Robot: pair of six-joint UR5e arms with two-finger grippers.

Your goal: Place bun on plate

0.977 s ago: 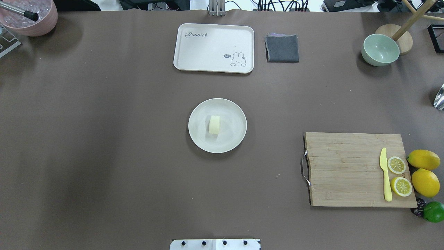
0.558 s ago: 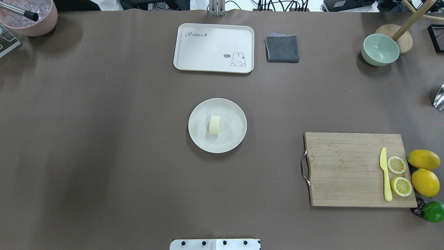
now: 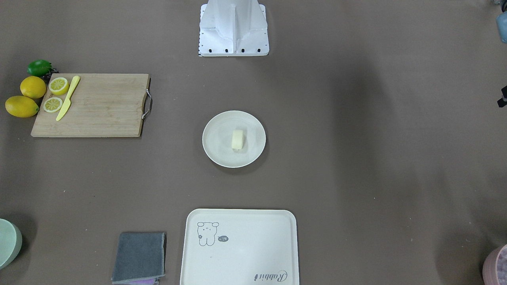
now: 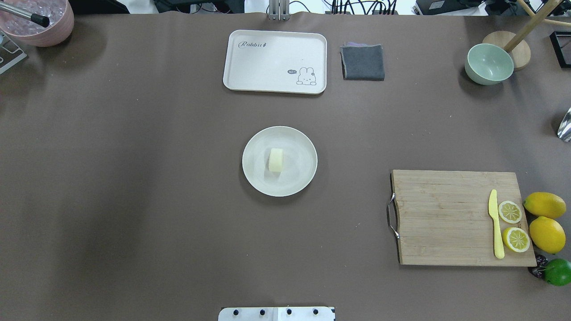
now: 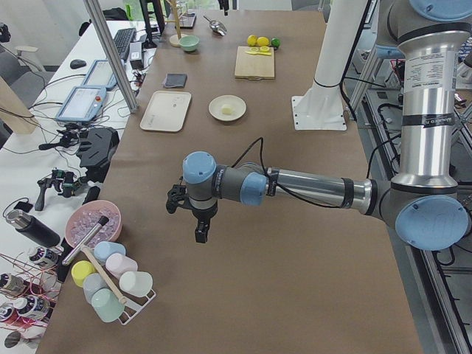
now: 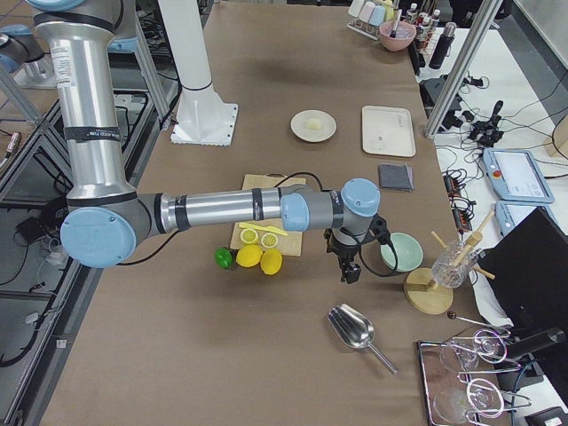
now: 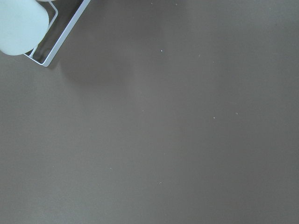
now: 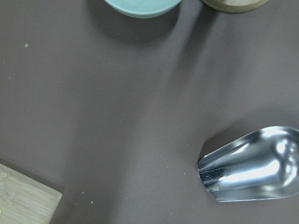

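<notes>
The pale cream-yellow bun (image 4: pixel 276 160) (image 3: pixel 237 139) lies in the middle of the round cream-white plate (image 4: pixel 299 174) (image 3: pixel 216 147) at the table's centre. Neither gripper is near it. In the exterior left view my left gripper (image 5: pixel 200 234) hangs over bare table far toward the table's left end. My right gripper (image 6: pixel 351 273) shows in the exterior right view, over the table's right end between the lemons and a green bowl. Both grippers show only in these side views, and both are open. The wrist views show no fingers.
A rectangular cream tray (image 4: pixel 275 61) and a grey cloth (image 4: pixel 362 62) lie beyond the plate. On the right are a cutting board (image 4: pixel 446 218) with a knife and lemon slices, lemons (image 4: pixel 546 234), a green bowl (image 4: pixel 489 63) and a metal scoop (image 8: pixel 252 163). A cup rack (image 5: pixel 110 284) stands far left.
</notes>
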